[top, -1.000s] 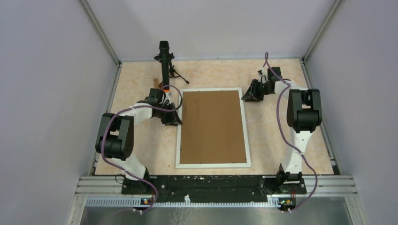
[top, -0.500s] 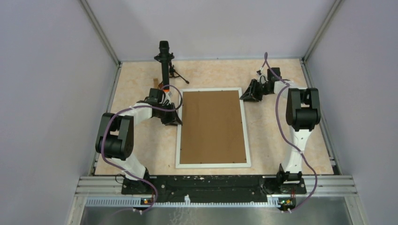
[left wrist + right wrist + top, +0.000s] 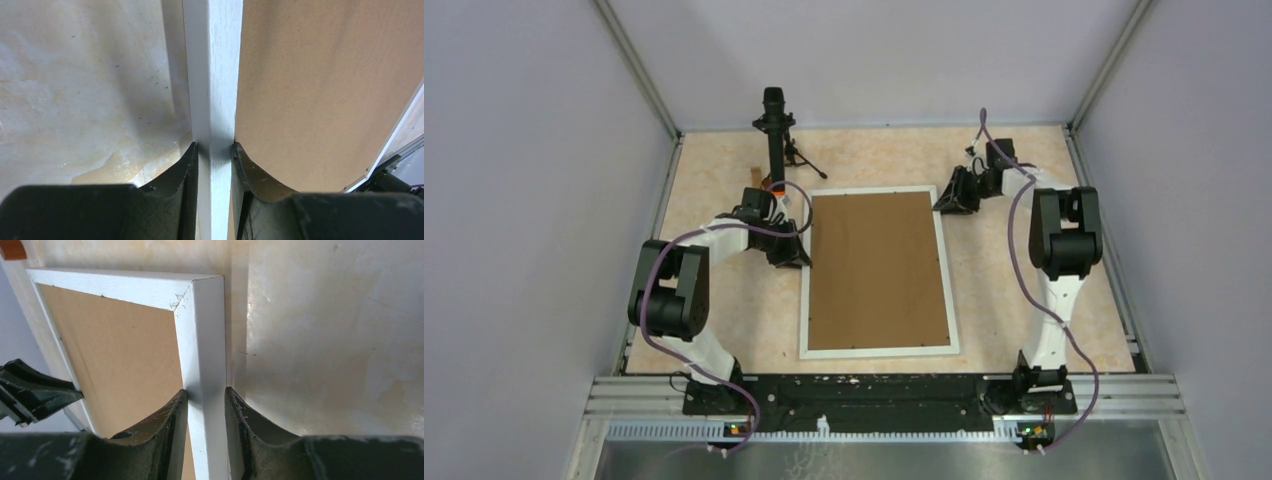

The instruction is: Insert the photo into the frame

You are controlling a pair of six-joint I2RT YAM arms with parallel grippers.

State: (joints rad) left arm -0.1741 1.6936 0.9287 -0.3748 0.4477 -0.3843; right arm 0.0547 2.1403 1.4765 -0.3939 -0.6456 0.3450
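The white frame (image 3: 879,351) lies flat in the middle of the table. A plain brown backing board (image 3: 879,270) fills its opening. The photo is hidden. My left gripper (image 3: 800,256) is shut on the frame's left rail (image 3: 212,75), one finger on the outer edge and one on the board side; in the left wrist view the grip (image 3: 215,146) is tight on the rail. My right gripper (image 3: 947,203) is shut on the right rail (image 3: 200,330), just short of the far right corner; its grip (image 3: 206,391) shows in the right wrist view.
A black stand on a small tripod (image 3: 774,130) rises at the far left, close behind my left arm. A small orange-brown piece (image 3: 11,249) lies past the frame's far edge. Grey walls close three sides and a metal rail (image 3: 884,395) runs along the near edge.
My right gripper and forearm have shifted slightly toward the far left, still on the rail. The left arm looks unmoved; the frame has turned slightly.
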